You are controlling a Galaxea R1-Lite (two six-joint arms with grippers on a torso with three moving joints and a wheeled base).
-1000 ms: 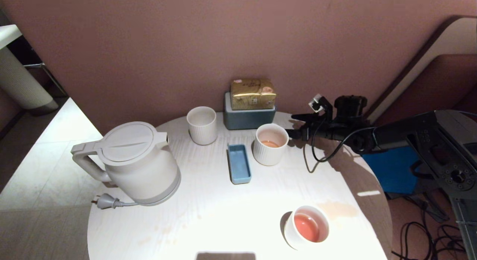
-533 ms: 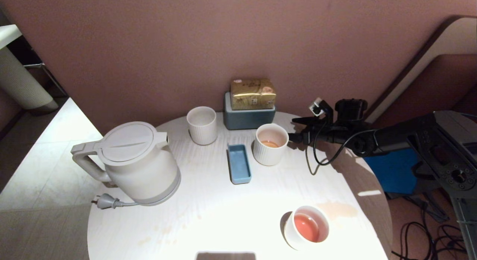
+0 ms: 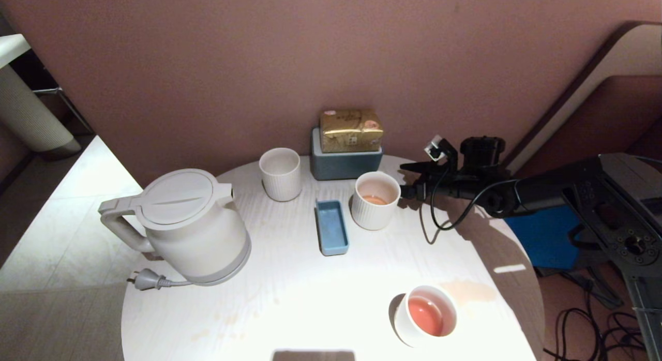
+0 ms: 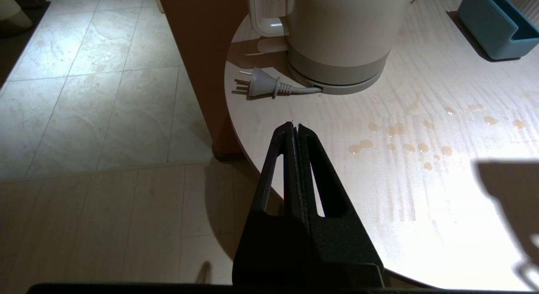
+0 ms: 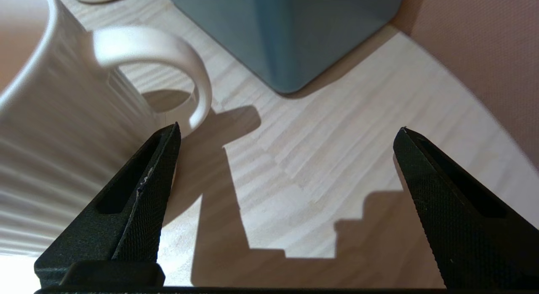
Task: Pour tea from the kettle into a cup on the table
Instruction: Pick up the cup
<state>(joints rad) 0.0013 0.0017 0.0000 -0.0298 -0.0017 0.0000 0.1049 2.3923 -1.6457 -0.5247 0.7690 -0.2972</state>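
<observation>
Ribbed cup (image 3: pixel 375 200), holding a little tea (image 3: pixel 374 199), stands right of the blue tray (image 3: pixel 331 227). Right gripper (image 3: pixel 408 181), jaws spread wide and empty, has edged slightly nearer its handle (image 5: pixel 168 70). Kettle (image 3: pixel 183 225) stands untouched left of the tray; left gripper (image 4: pixel 296 129) is closed.

Matte dusty-pink wall (image 3: pixel 217 66); pale beige stone-tile floor (image 3: pixel 57 216); ribbed white cylindrical column (image 3: pixel 26 113) far left; strong overhead light.
</observation>
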